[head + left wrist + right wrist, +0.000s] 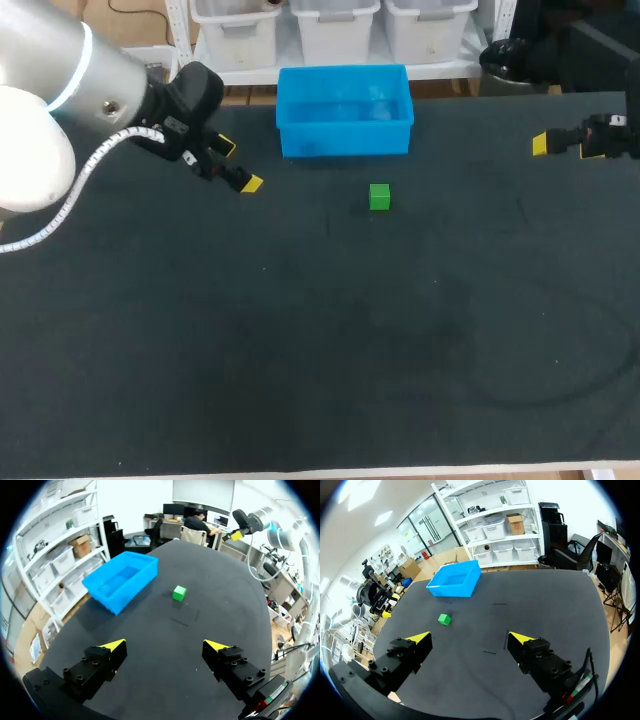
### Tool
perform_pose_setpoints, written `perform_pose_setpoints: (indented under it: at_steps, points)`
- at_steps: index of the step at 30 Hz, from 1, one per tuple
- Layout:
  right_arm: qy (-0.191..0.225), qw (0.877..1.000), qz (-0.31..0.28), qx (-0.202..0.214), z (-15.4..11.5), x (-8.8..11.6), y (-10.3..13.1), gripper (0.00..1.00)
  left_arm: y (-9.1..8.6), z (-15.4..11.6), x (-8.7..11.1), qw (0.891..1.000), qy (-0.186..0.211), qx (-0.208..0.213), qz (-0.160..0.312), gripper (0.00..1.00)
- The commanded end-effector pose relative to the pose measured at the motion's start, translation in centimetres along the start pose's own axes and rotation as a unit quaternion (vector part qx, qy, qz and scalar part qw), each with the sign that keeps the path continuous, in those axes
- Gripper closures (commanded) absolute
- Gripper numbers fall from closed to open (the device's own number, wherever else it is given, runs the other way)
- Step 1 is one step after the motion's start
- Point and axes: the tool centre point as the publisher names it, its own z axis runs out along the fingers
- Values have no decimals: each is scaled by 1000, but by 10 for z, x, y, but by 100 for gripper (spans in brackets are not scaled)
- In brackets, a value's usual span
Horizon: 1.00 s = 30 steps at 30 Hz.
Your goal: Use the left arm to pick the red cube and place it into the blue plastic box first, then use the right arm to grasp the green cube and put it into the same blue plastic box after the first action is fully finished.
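Observation:
The green cube (379,197) rests on the dark table just in front of the blue plastic box (345,140). No red cube shows in any view. My left gripper (238,165) hovers open and empty to the left of the box, its fingers angled toward the table's middle. In the left wrist view the gripper (165,644) is spread wide, with the green cube (179,593) and the box (131,593) ahead of it. My right gripper (548,145) hangs open and empty at the far right. From the right wrist view (470,637) the green cube (444,619) and the box (453,590) lie ahead.
The table (320,350) is a dark mat with a light front edge. The box stands at its far edge, in the middle. My left arm's big silver link (60,80) comes in over the table's back left corner.

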Motion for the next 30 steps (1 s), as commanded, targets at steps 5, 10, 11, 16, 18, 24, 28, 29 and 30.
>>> perform_pose_setpoints:
  at_steps: [5,10,11,16,18,24,28,29,30]
  points:
    - [0,1000,0,0,0,0,0,0,1,-1,3,1000,-6,17,1,0]
    - [0,1000,0,0,0,0,0,0,1,-1,3,1000,-6,17,1,0]
    - [0,1000,0,0,0,0,0,0,1,-1,3,1000,-6,17,1,0]
    - [0,1000,0,0,0,0,0,0,1,-1,3,1000,-6,17,1,0]
    - [0,1000,0,0,0,0,0,0,1,-1,3,1000,-6,17,1,0]
    - [10,1000,-4,-5,11,-3,8,0,1,-1,3,1000,-6,17,1,0]
    - [16,1000,-7,-13,23,-8,14,0,1,-1,3,1000,-6,17,1,0]
    - [17,1000,-8,-17,25,-9,13,0,1,-1,3,1000,-6,17,1,0]
    - [18,1000,-9,-20,27,-10,14,0,1,-1,3,1000,-6,17,1,0]
